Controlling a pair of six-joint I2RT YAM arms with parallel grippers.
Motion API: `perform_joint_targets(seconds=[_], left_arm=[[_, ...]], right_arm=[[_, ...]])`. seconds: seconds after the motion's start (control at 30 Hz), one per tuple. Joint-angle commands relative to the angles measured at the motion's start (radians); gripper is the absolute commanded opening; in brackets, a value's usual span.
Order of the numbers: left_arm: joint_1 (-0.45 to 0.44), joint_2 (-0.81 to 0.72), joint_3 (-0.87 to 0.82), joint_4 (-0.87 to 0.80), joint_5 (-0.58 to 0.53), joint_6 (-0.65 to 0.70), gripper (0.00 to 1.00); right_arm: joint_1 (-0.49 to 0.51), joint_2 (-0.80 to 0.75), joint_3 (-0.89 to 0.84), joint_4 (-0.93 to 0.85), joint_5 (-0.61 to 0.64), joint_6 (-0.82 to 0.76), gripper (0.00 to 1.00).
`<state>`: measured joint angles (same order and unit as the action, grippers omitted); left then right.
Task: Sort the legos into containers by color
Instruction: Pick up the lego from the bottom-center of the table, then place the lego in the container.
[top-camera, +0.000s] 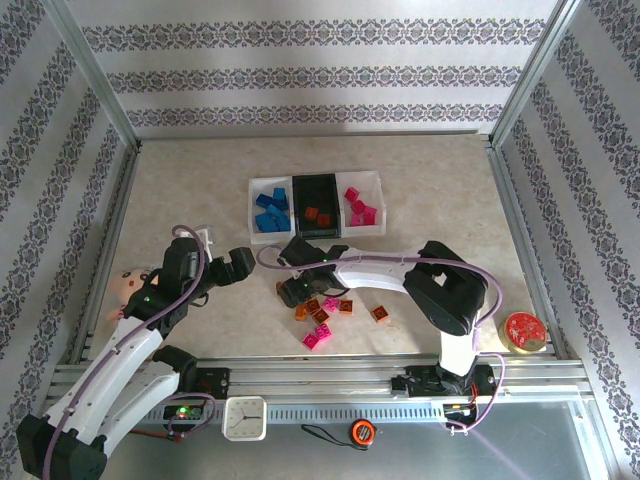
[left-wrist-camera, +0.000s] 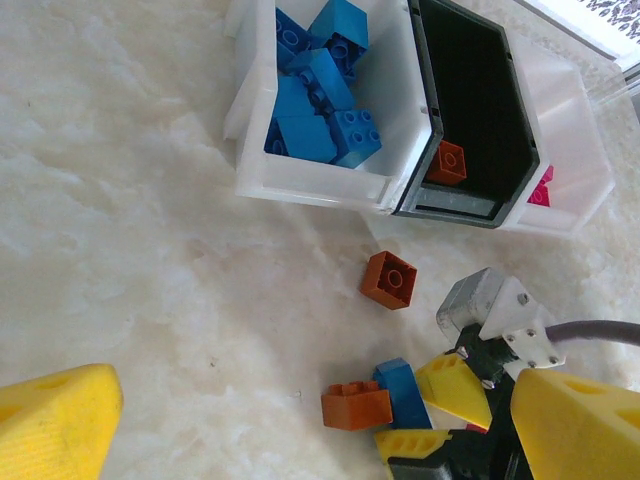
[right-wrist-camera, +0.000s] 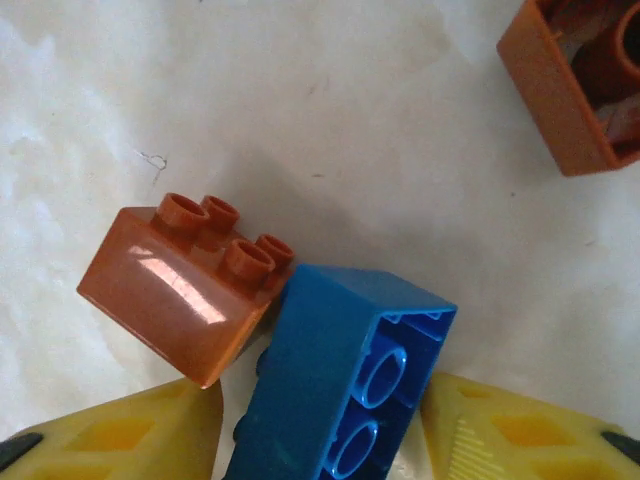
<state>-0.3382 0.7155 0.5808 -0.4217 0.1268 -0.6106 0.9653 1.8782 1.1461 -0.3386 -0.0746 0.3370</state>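
Note:
The containers stand at mid-table: a white bin (top-camera: 268, 210) with blue legos, a black bin (top-camera: 315, 205) with orange-brown ones, and a white bin (top-camera: 362, 205) with pink ones. Loose legos (top-camera: 322, 318) lie in front of them. My right gripper (right-wrist-camera: 325, 390) is down among these, its yellow fingers closing on either side of a blue lego (right-wrist-camera: 340, 380) lying on its side. An orange-brown lego (right-wrist-camera: 185, 285) leans against that blue one. My left gripper (top-camera: 240, 265) hovers open to the left, empty; its wrist view shows the right gripper (left-wrist-camera: 430, 415) on the blue lego (left-wrist-camera: 402, 390).
A second orange-brown lego (left-wrist-camera: 389, 279) lies between the pile and the bins. A doll with a pink face (top-camera: 130, 285) lies at the left edge, under the left arm. A round red tin (top-camera: 523, 330) sits at the right. A small clock (top-camera: 244, 418) stands on the front rail.

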Motion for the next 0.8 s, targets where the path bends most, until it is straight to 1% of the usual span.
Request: perform_joint_targets(seconds=[0.0, 0.23, 0.43, 0.5, 0.6, 0.77], left_arm=[[0.004, -0.002, -0.015, -0.015, -0.015, -0.009, 1.00], [0.005, -0.001, -0.022, -0.012, -0.019, -0.011, 1.00], [0.004, -0.004, -0.030, -0.017, -0.041, -0.012, 1.00], [0.004, -0.009, -0.036, -0.021, -0.052, -0.017, 1.00], [0.004, -0.017, -0.048, -0.026, -0.067, -0.034, 1.00], [0.005, -0.024, -0.064, -0.020, -0.048, -0.051, 1.00]], right_arm=[[0.008, -0.015, 0.007, -0.005, 0.036, -0.003, 0.47], [-0.025, -0.102, -0.060, 0.042, 0.031, 0.000, 0.30], [-0.066, -0.230, -0.086, 0.047, 0.002, -0.014, 0.25], [-0.078, -0.256, -0.059, 0.038, -0.021, -0.021, 0.24], [-0.095, -0.252, 0.027, 0.026, -0.049, -0.032, 0.24], [-0.127, -0.139, 0.230, 0.033, -0.062, -0.025, 0.23]])
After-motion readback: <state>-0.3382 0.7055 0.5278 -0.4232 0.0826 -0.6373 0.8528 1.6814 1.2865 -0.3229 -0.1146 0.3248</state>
